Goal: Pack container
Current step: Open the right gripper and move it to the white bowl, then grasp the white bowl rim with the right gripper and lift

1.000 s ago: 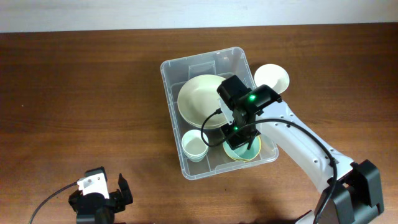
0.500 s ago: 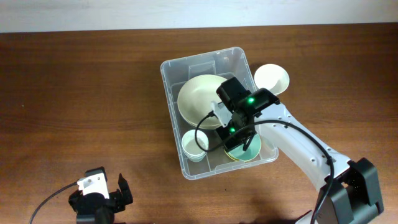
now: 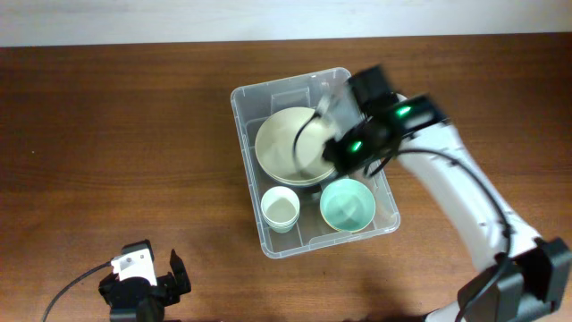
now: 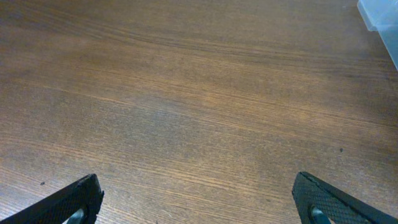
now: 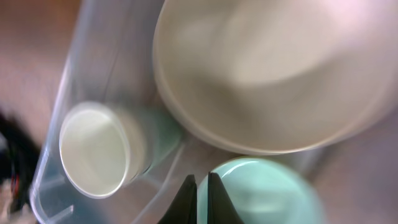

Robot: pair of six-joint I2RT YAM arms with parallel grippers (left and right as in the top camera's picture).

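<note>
The container (image 3: pixel 247 100) is a clear plastic bin in the middle of the table. Inside it are a large cream bowl (image 3: pixel 284 143), a small pale cup (image 3: pixel 280 209) and a teal bowl (image 3: pixel 347 205). My right gripper (image 3: pixel 342 148), blurred by motion, hangs over the bin's right half. In the right wrist view its gripper (image 5: pixel 200 182) is shut with nothing between the tips, above the gap between the cup (image 5: pixel 94 149) and the teal bowl (image 5: pixel 261 193). My left gripper (image 3: pixel 147 288) stands open at the table's front left; its wrist view shows the gripper (image 4: pixel 196 182) over bare wood.
A corner of the container (image 4: pixel 380 12) shows at the top right of the left wrist view. The right arm (image 3: pixel 456 192) crosses the table right of the bin and covers the area by the bin's far right corner.
The right gripper has risen from the teal bowl and swung toward the bin's far right. The teal bowl now lies uncovered in the bin. The left arm has not moved.
</note>
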